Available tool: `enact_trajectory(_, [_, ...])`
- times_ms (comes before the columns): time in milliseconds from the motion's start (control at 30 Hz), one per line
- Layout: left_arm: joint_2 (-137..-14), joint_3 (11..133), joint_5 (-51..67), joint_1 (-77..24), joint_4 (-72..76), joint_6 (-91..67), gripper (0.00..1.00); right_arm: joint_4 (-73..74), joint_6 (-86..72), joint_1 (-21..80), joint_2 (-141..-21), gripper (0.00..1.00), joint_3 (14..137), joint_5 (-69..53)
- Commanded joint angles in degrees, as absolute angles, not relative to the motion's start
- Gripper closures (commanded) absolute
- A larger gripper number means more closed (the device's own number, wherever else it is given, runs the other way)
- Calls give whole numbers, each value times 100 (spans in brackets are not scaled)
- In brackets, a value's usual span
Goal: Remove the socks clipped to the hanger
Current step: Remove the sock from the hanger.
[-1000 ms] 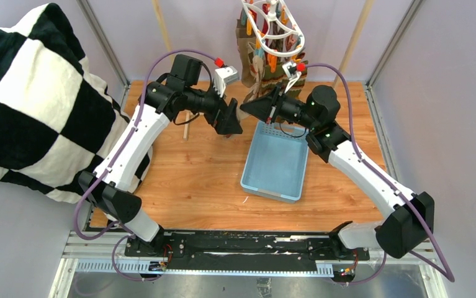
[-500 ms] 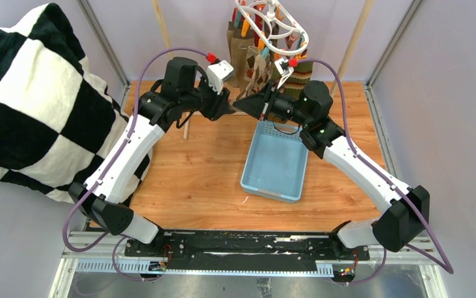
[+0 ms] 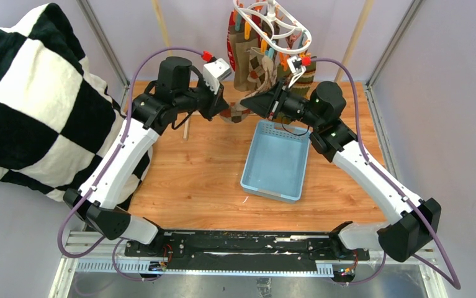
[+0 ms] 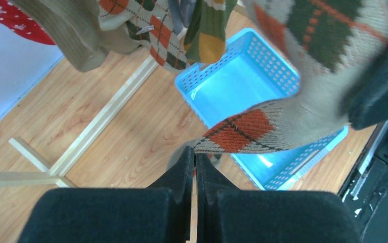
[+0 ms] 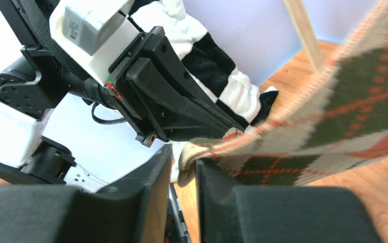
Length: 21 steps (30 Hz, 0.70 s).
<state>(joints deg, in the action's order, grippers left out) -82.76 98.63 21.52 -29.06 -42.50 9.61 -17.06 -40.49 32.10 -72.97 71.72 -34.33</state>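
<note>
- We are taking the blue basket (image 3: 275, 164) as our landmark. The hanger (image 3: 272, 28) is hanging above and beyond its far end, with socks (image 3: 247, 53) dangling under it.
- The argyle sock (image 4: 262, 126) is stretching lengthwise from up near the hanger down toward the basket's far left corner.
- Our left gripper (image 4: 195, 157) is clenching the toe tip there.
- Our right gripper (image 5: 184, 167), on the basket side, is straddling the sock with its jaws slightly apart. We cannot tell whether it is pinching.

From high behind, the top view looks down; both close wrist views share the argyle sock (image 4: 242, 134).
</note>
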Motion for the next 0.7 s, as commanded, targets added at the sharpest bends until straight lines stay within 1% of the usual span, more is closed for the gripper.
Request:
enact_trajectory(0, [-8067,9809,2527,-2927,-4428,941,100,-1645,-4143,3144,-7292,60,7183,-3544])
enact_trajectory(67, [-8009,9776,2544,-2927,-4527,989,100,-1520,-4077,3070,-7195,38,7167,-3464])
enact_trajectory(100, [-7964,9747,2555,-2922,-4567,999,100,-1505,-4097,2986,-7151,31,7137,-3485])
enact_trajectory(133, [-7928,9706,2584,-2919,-4618,1002,100,-1522,-4152,2889,-7097,24,7090,-3534])
enact_trajectory(200, [-7813,9582,2649,-2923,-4701,975,100,-1635,-4325,2592,-6997,16,6956,-3707])
enact_trajectory(333, [-7587,9266,2764,-2918,-4817,928,100,-2059,-4730,2164,-6847,12,6515,-3943])
enact_trajectory(500, [-7440,9013,2799,-2916,-4853,892,100,-2210,-4765,2131,-6952,11,6230,-3991])
enact_trajectory(667, [-7433,9082,2943,-2918,-4901,817,100,-2583,-4949,2135,-7233,8,6202,-3986])
